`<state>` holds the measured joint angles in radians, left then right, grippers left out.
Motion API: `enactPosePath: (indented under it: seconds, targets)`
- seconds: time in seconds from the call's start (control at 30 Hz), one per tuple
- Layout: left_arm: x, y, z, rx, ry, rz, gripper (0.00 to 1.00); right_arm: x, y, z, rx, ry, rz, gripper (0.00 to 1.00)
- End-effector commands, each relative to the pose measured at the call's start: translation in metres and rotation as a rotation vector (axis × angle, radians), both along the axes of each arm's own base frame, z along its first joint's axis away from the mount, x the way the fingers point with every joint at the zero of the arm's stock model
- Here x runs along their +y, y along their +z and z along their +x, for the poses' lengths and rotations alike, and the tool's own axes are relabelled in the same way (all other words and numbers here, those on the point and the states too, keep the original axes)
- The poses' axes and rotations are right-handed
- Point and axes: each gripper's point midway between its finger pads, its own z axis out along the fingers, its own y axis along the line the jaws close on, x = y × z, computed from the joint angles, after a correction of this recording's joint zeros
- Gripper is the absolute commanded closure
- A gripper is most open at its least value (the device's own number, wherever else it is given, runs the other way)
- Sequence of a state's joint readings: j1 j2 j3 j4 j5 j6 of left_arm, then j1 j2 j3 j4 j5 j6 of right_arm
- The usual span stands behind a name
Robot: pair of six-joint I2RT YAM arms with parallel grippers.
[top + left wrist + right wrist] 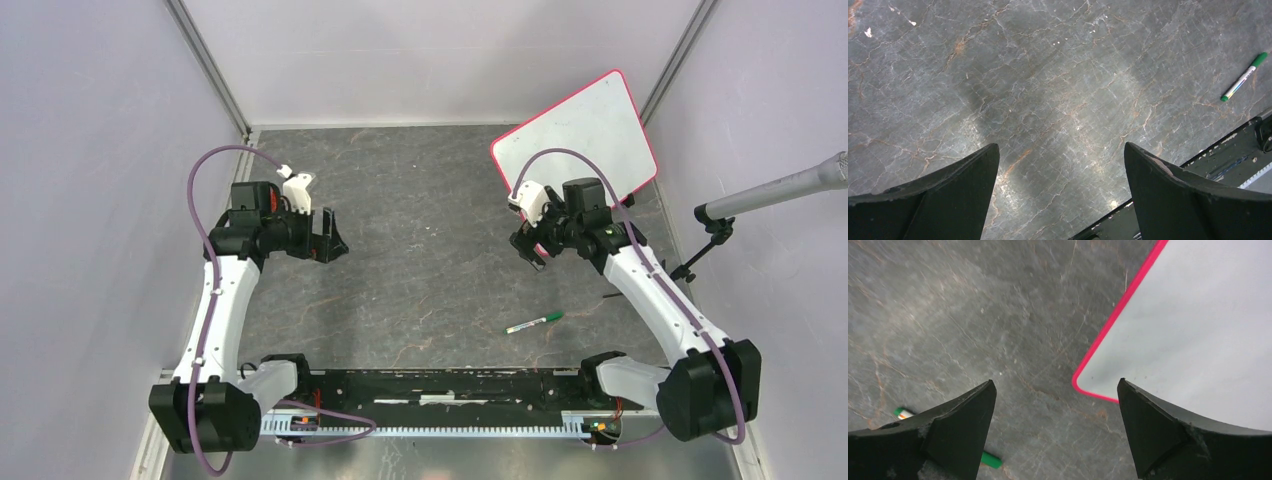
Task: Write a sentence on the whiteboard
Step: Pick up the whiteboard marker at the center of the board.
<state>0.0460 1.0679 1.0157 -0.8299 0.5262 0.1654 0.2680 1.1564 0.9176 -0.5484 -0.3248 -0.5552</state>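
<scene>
Since the whiteboard (590, 130) shows no writing in any view, I judge that the task is at its very beginning: the marker (533, 322) is not yet picked up. It lies flat on the table (420, 260), in front of the right arm and well apart from the board, which sits at the far right corner, turned at an angle.

The right pincer (530, 250) hovers near the board's near corner with its jaws spread wide and nothing between them. The left pincer (332, 238) is equally wide open and empty, over the left side.

The next move, I think, calls for the right arm to pull back toward its base, lower over the marker and close across its thin body (it may roll, so a centred grip is needed).

Only the top view gives the whole layout. The right wrist view shows the board's pink rim and clean surface closely, and just the marker's green ends on either side of one finger. The left wrist view shows the whole marker, but no board.
</scene>
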Motion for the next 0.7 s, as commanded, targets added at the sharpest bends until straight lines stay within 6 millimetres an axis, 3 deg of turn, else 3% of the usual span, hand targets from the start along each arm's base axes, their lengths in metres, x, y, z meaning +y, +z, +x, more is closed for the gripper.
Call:
enactPosePath:
  seconds: [0.0,0.23,0.33,0.67]
  targets:
    - [-0.003,0.015,0.005,-0.087,-0.04,0.016,0.0,-0.026,-0.016,0.004,0.056,-0.029,-0.095,0.02]
    - [-0.007,0.009,0.002,-0.074,-0.067,0.013,0.0,-0.083,-0.033,0.013,0.099,-0.104,-0.187,0.01]
    - [-0.013,0.01,0.0,-0.073,-0.093,-0.004,0.0,-0.103,-0.041,0.019,0.108,-0.144,-0.235,0.08]
    - [-0.016,0.013,0.001,-0.066,-0.108,-0.016,0.0,-0.134,-0.057,0.053,0.093,-0.21,-0.39,0.31]
